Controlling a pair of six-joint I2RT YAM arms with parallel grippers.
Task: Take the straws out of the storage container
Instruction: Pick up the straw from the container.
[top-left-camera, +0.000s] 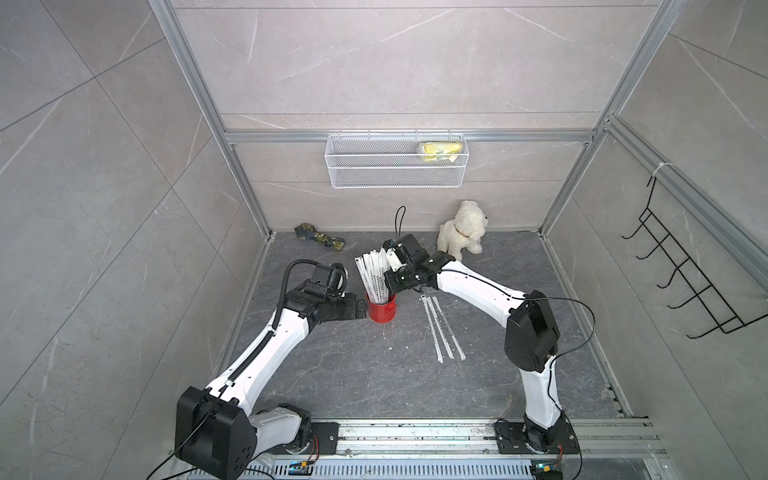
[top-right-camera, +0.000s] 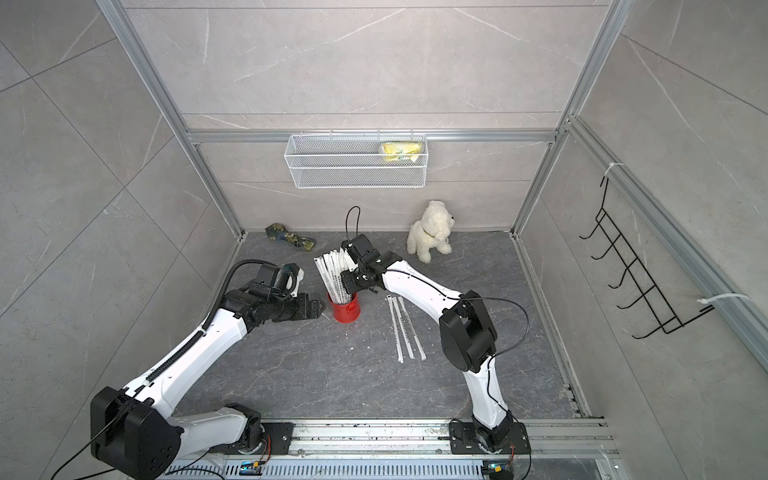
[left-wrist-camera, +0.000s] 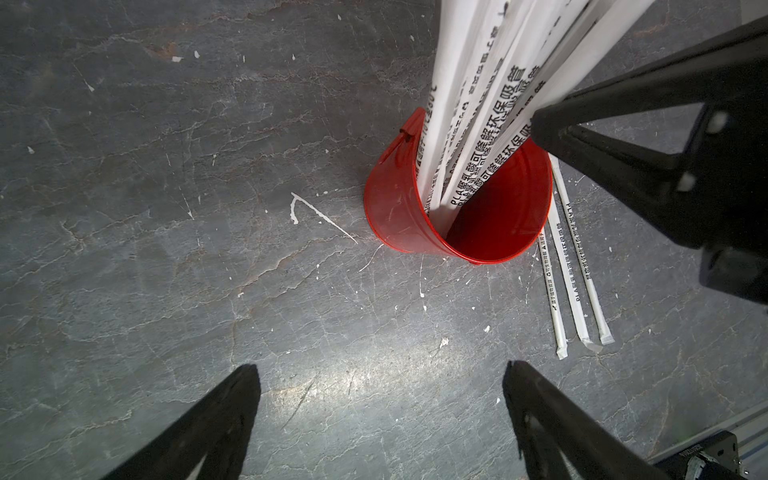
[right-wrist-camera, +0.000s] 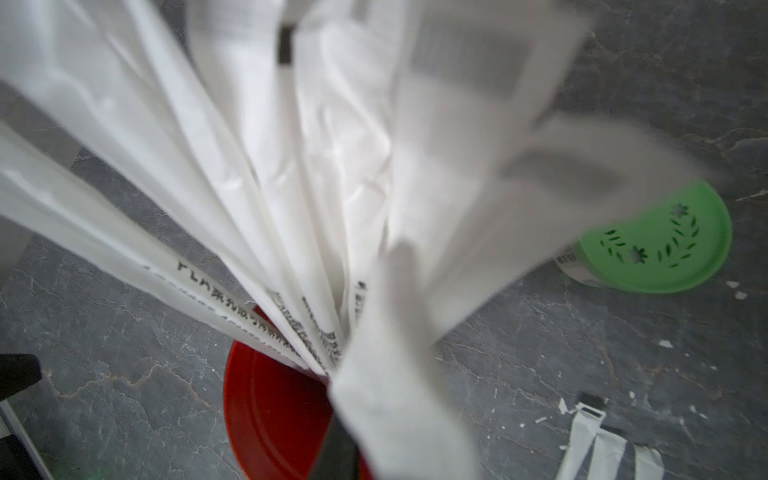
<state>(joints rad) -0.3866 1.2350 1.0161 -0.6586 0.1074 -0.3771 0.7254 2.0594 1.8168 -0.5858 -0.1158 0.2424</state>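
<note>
The left tool (top-right-camera: 320, 308) is being held with its jaws wide apart and empty. It is sitting just beside the red can (top-left-camera: 381, 312), on the side facing the surface's (top-left-camera: 374, 374) left edge, close to the can but not around it. The can is standing upright left of the surface's middle, with a full bundle of straws (top-left-camera: 372, 276) leaning out of it toward the back left corner.

The right tool (left-wrist-camera: 540, 126) is being brought in from above the rim. Its jaws are pressed together partway up the bundle, apparently clamped on one straw, though blur in the right wrist view is hiding the exact contact.

To do this pull well, the straw is best drawn along its own lean until its lower end is clearing the rim. That way the neighbouring straws are not being dragged out and the light can is not being tipped. The can could be steadied by the waiting left tool.

Further right, three straws (top-left-camera: 442, 328) are lying side by side, well apart from the right edge, with bare room beside them for the next one. The strip nearest the surface's front edge is being left open. A green-lidded jar (right-wrist-camera: 656, 241) is being shown near the can only in the right wrist view, and a sweep over it is better avoided.
</note>
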